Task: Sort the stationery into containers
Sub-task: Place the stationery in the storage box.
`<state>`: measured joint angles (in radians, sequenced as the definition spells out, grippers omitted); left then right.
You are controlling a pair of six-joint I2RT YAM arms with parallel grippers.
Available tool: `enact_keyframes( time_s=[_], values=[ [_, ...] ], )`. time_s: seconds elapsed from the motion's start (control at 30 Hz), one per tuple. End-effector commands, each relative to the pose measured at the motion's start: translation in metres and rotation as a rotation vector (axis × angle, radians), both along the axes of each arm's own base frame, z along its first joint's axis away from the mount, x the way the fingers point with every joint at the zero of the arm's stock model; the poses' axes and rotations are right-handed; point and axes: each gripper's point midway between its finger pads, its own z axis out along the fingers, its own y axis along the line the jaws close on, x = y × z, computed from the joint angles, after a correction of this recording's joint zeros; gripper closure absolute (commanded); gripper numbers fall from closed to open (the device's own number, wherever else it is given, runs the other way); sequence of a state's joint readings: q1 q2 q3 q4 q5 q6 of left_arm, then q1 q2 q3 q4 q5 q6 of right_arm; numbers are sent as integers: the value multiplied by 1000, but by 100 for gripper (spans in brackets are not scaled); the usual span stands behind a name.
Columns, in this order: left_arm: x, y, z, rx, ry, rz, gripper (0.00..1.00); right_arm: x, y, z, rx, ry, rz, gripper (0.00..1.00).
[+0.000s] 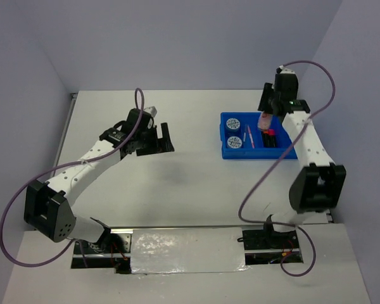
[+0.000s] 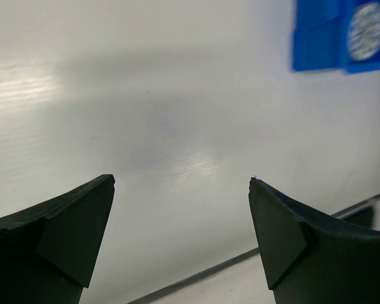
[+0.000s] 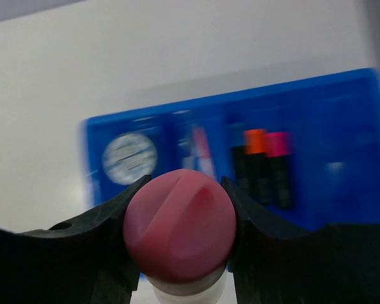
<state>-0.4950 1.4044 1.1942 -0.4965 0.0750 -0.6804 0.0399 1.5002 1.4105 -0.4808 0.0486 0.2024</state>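
Stationery is lying in the blue tray (image 1: 240,154) at the far right of the surface (image 1: 177,190), top view; the right end effector (image 1: 266,118) is hanging over it. Left wrist view: the left end effector (image 2: 182,180) is standing spread wide above the surface. Right wrist view: the right end effector is pinching the pink-capped tube (image 3: 179,231) above the tray, with a round tub (image 3: 130,157) and highlighters (image 3: 266,164) lying in its compartments.

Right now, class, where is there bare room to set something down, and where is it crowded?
Bare: the table between left gripper and blue tray, and in front of the tray. Crowded: inside the tray, with the right gripper's pink-capped tube above it.
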Motion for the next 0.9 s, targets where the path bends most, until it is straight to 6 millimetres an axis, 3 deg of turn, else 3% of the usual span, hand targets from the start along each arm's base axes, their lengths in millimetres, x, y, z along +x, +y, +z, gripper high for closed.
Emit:
enact_keyframes(
  time_s=[0.0, 0.03, 0.1, 0.17, 0.3, 0.47, 0.57, 0.6, 0.87],
  values=[
    [-36, 37, -18, 167, 64, -45, 1, 1, -101, -31, -435, 249, -192, 100],
    [-41, 39, -19, 176, 65, -72, 1, 8, -110, -21, -459, 242, -223, 100],
    [-51, 38, -21, 162, 75, -103, 1, 18, -133, -36, -492, 295, -278, 100],
    [-60, 27, -21, 105, 84, -172, 1, 27, -148, -33, -507, 289, -322, 100],
    [-69, 23, -28, 79, 108, -213, 1, 45, -162, -45, -563, 307, -328, 100],
    [-66, 23, -30, 101, 113, -235, 1, 36, -179, -72, -545, 362, -349, 97],
    [-64, 18, -33, 97, 119, -268, 1, 37, -181, -86, -523, 381, -339, 90],
    [-63, 17, -34, 102, 121, -278, 1, 37, -180, -88, -505, 385, -327, 79],
    [-48, 21, -45, 141, 163, -272, 1, 37, -180, -115, -494, 444, -320, 51]
  ],
)
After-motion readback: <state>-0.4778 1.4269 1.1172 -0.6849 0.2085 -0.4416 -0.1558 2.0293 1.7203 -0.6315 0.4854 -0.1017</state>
